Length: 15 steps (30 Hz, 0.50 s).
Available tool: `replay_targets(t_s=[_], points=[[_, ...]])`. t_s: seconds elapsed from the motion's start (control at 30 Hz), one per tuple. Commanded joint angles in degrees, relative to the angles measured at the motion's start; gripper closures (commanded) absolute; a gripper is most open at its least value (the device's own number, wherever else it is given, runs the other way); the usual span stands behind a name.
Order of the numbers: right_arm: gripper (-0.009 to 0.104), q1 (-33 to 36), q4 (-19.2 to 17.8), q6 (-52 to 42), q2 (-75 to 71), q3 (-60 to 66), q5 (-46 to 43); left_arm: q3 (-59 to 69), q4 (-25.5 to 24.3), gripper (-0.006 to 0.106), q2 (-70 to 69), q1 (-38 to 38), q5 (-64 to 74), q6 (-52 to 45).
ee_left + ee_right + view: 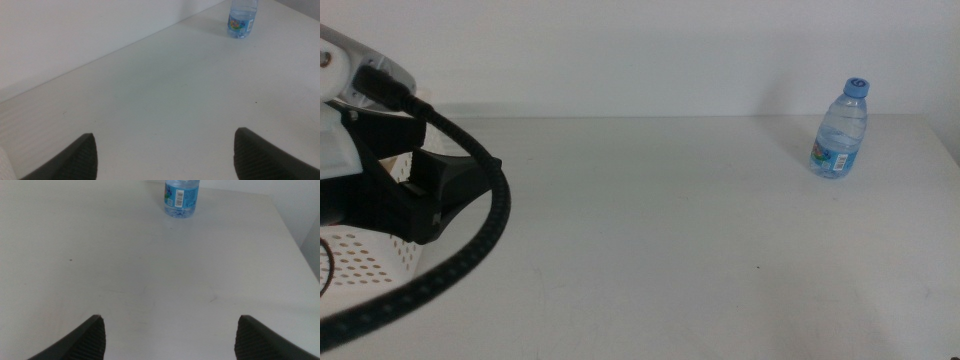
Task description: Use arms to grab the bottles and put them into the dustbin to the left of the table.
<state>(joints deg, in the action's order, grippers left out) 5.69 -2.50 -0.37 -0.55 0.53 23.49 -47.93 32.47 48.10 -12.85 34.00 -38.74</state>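
Middle view: my left gripper (162, 155) hangs empty, jaws apart, probably above the dustbin (365, 262); right gripper (170, 335), out of this view, is empty and part open over the table. Next, I reach for the water bottle (840, 130).

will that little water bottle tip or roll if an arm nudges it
The water bottle stands upright on the table, taller than its base, so a high nudge would probably tip it. Its round body would then likely roll. The clear plastic looks thin and may flex under the end effector.
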Motion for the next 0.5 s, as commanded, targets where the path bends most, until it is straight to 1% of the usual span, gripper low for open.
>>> replay_targets(t_s=[0.0,0.1,0.17,0.23,0.47], points=[[0.027,-0.26,1.05,-0.37,-1.47,-2.19,-3.88,-1.60,1.77,0.010,-0.50,-0.28,-3.18,0.21],[0.027,-0.26,2.50,-0.37,0.34,-5.38,-3.67,-1.60,1.77,0.010,-0.46,-0.28,-3.24,0.21],[0.027,-0.26,2.85,-0.37,2.69,-8.78,-3.53,-1.60,1.77,0.010,-0.46,-0.28,-3.24,0.21],[0.027,-0.26,2.50,-0.37,6.12,-12.03,-3.53,-1.60,1.77,0.010,-0.46,-0.28,-3.24,0.21],[0.027,-0.26,-0.75,-0.37,21.01,-23.91,-3.53,-1.60,1.77,0.010,-0.46,-0.28,-3.24,0.21]])
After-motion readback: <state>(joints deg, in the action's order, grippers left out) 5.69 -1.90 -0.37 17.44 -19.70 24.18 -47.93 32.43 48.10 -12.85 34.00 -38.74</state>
